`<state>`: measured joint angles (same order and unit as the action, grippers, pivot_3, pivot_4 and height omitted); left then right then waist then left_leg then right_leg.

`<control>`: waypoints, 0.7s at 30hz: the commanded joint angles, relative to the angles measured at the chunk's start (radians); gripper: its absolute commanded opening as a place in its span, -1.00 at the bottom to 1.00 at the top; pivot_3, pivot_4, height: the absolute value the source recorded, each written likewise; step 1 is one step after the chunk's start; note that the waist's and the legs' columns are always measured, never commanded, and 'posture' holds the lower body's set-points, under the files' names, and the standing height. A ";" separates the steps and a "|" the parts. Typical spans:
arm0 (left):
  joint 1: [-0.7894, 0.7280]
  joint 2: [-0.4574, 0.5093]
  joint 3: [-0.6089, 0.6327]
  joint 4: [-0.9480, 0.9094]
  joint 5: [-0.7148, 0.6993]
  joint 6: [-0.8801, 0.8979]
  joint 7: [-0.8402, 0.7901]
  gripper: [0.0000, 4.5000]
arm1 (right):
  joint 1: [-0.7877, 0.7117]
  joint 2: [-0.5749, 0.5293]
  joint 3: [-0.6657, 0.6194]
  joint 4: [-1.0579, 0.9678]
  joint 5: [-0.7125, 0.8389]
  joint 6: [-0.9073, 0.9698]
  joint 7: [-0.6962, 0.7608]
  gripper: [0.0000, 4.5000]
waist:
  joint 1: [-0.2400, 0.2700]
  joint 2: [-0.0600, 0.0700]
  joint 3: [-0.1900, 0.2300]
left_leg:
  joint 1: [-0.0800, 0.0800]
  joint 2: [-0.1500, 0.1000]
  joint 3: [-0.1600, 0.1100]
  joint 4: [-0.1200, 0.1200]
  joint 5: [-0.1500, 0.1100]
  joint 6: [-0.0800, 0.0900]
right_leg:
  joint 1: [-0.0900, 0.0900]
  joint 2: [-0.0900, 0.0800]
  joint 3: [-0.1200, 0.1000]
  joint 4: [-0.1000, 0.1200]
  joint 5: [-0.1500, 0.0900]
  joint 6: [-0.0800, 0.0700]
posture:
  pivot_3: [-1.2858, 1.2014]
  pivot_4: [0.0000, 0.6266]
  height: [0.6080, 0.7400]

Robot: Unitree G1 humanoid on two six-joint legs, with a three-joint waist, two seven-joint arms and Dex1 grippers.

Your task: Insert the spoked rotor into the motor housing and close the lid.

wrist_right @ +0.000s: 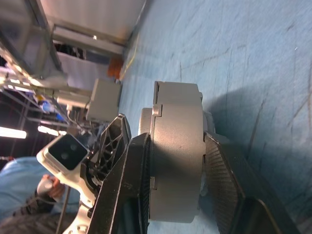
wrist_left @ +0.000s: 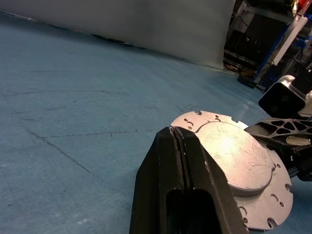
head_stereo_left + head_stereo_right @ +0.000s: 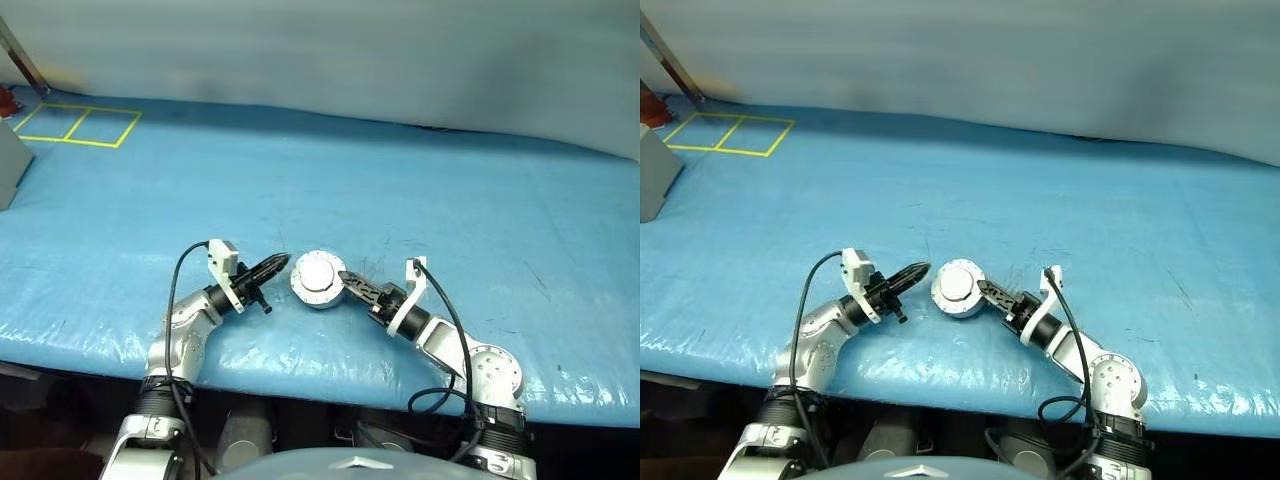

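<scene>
Right claw (image 3: 347,279) clamps closed motor housing (image 3: 318,279), hiding rotor.

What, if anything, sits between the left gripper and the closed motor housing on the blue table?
Nothing visible does. The left gripper, jaws shut, hangs just beside the motor housing, with bare blue table around them. The right gripper already clamps the housing from the opposite side.

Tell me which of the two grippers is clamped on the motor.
The right gripper: its fingers pinch the closed motor housing. The left gripper is shut, beside it.

Blue tarp table (image 3: 420,190), yellow tape squares (image 3: 78,124) far-left corner, grey wall (image 3: 350,50) behind.
</scene>
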<state>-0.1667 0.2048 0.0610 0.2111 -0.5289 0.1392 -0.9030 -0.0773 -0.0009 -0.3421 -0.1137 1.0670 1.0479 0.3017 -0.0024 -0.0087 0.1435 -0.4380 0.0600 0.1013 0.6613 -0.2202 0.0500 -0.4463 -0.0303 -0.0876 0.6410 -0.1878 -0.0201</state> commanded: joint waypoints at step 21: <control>0.015 -0.122 0.126 -0.149 -0.565 0.681 0.165 0.99 | -0.102 0.079 0.062 -0.116 0.321 -0.050 -0.131 -0.42 | -0.010 0.001 0.002 | -0.001 0.000 -0.002 0.001 0.000 0.000 | 0.000 0.004 0.002 0.000 0.001 0.003 | 0.03 -0.52 1.00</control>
<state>-0.1346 0.0916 0.1716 0.0734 -1.0620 0.7985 -0.7532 -0.1685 0.0699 -0.3013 -0.1533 1.3210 1.0058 0.1524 -0.0127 -0.0081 0.1456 -0.4386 0.0600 0.0992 0.6619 -0.2201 0.0501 -0.4460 -0.0264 -0.0854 0.6410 -0.1871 -0.0169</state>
